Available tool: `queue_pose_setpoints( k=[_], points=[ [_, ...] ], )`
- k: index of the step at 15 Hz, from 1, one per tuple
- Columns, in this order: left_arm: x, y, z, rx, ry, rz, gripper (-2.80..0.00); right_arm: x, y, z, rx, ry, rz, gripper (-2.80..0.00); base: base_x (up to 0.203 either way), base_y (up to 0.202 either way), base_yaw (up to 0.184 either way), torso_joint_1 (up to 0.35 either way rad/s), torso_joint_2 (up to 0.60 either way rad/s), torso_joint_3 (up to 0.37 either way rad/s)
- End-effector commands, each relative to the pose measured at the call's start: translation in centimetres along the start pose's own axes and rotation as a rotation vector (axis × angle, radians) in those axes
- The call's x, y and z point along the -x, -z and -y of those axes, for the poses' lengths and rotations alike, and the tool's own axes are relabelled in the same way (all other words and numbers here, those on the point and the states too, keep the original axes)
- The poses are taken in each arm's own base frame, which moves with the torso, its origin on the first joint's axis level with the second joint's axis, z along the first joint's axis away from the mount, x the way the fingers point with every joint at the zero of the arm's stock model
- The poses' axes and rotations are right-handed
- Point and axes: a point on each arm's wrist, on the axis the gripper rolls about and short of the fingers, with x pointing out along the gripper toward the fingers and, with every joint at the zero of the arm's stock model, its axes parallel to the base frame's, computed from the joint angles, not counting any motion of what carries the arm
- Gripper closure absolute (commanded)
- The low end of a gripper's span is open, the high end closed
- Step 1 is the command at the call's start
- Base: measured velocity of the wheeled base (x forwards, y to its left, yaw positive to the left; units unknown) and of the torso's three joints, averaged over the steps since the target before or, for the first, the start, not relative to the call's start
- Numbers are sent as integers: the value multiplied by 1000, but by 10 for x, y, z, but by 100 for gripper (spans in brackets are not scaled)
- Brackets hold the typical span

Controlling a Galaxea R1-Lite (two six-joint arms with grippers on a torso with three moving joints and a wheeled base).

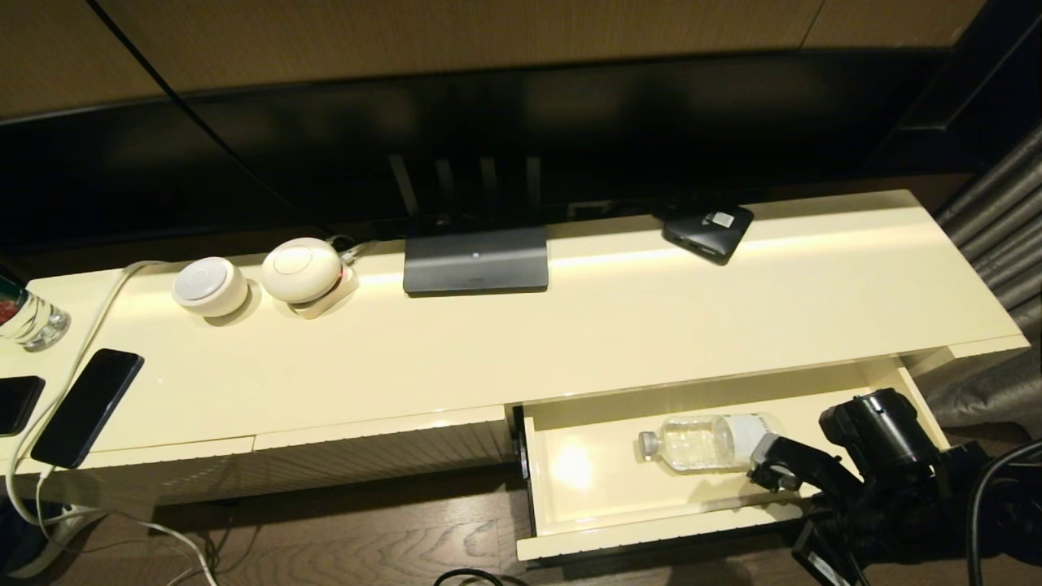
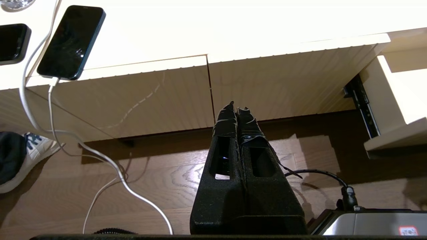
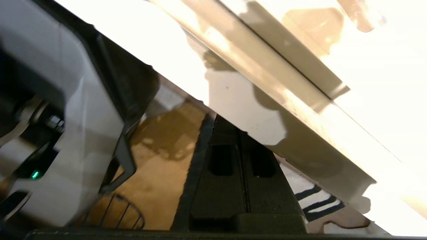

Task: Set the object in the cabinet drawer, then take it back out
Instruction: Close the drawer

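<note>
The object, a small clear bottle [image 1: 700, 442], lies on its side inside the open cabinet drawer [image 1: 651, 533], cap toward the left. My right arm [image 1: 879, 439] reaches over the drawer's front right corner, close to the bottle's labelled end. In the right wrist view my right gripper [image 3: 238, 133] is shut with nothing between its fingers, and its tips are tucked under a cream edge of the drawer [image 3: 300, 110]. My left gripper [image 2: 236, 108] is shut and empty, hanging low above the wood floor in front of the closed ribbed panels [image 2: 273, 86].
On the cabinet top are two phones [image 1: 85, 405] with a white cable, two round white devices [image 1: 301, 268], a grey router [image 1: 475, 260], a black box [image 1: 707, 230] and a glass bottle [image 1: 28, 317]. A curtain [image 1: 1001, 244] hangs at the right; a shoe [image 2: 23, 160] lies on the floor.
</note>
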Motion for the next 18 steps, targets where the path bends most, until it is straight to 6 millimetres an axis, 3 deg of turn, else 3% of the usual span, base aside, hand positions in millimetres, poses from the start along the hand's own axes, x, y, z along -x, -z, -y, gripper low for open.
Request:
queue_pose_setpoints(
  k=[1, 18],
  points=[
    [0, 1, 0, 0, 0, -4, 0, 1, -3, 3, 0, 27, 32, 0, 0, 0, 0, 0, 0, 0],
    [0, 1, 0, 0, 0, -4, 0, -16, -31, 21, -25, 279, 235, 0, 0, 0, 0, 0, 0, 0]
  ],
)
